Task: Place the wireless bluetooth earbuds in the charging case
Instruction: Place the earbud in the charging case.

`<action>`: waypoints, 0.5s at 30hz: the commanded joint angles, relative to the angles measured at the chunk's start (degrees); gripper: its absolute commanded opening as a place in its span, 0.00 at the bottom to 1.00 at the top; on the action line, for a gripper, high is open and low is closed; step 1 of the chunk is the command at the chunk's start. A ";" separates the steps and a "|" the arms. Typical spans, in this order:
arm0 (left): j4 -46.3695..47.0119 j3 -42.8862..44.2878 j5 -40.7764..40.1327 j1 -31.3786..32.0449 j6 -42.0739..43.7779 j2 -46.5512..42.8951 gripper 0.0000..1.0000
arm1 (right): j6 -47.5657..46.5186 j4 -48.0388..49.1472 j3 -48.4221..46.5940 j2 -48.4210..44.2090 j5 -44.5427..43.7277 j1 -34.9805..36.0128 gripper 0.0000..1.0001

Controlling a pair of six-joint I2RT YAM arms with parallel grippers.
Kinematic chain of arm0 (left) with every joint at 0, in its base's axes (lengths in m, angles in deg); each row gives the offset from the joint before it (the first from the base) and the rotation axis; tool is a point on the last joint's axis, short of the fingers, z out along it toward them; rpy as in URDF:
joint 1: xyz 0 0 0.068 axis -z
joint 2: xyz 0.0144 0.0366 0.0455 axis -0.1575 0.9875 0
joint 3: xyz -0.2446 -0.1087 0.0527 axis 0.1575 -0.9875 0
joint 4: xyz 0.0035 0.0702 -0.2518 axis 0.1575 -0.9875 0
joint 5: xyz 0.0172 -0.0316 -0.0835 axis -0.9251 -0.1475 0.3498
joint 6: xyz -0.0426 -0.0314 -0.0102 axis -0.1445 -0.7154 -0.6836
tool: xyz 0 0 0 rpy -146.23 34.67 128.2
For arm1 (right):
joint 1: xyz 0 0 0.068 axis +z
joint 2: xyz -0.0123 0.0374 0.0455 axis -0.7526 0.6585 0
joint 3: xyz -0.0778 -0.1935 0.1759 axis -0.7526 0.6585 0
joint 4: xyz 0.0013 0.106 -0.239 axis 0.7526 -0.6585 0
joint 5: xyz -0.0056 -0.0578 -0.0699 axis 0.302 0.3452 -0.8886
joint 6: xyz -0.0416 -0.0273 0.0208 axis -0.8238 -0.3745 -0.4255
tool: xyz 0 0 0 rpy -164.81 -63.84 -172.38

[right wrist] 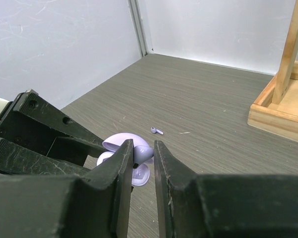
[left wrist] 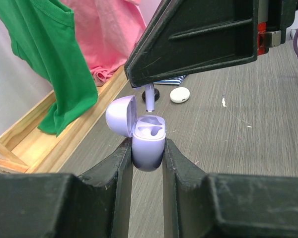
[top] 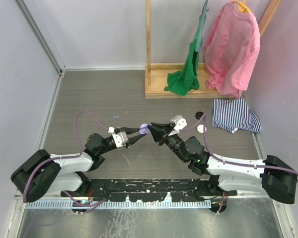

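Left gripper (left wrist: 147, 147) clamped on open lilac round plastic charging case (left wrist: 150, 133). Small lilac earbud (left wrist: 150, 100) pinched by right gripper (right wrist: 143, 148) just above it. Risk imo: stem misaligned, bud knocked loose and dropped. Second lilac earbud (right wrist: 156, 131) seen on grey table (right wrist: 213, 109).

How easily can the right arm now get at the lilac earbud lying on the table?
Probably not yet. The right pincer is shut on another earbud above the open case held by the left pincer; the loose earbud lies beyond them.
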 commanded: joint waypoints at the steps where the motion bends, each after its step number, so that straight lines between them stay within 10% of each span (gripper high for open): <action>1: 4.95 2.23 -0.54 0.15 -0.81 -0.47 0.00 | 0.58 3.71 -0.27 0.53 0.81 0.37 0.22; 15: 4.94 2.32 -0.88 0.23 -1.35 -0.48 0.00 | 1.36 3.73 -0.52 1.77 2.96 0.88 0.22</action>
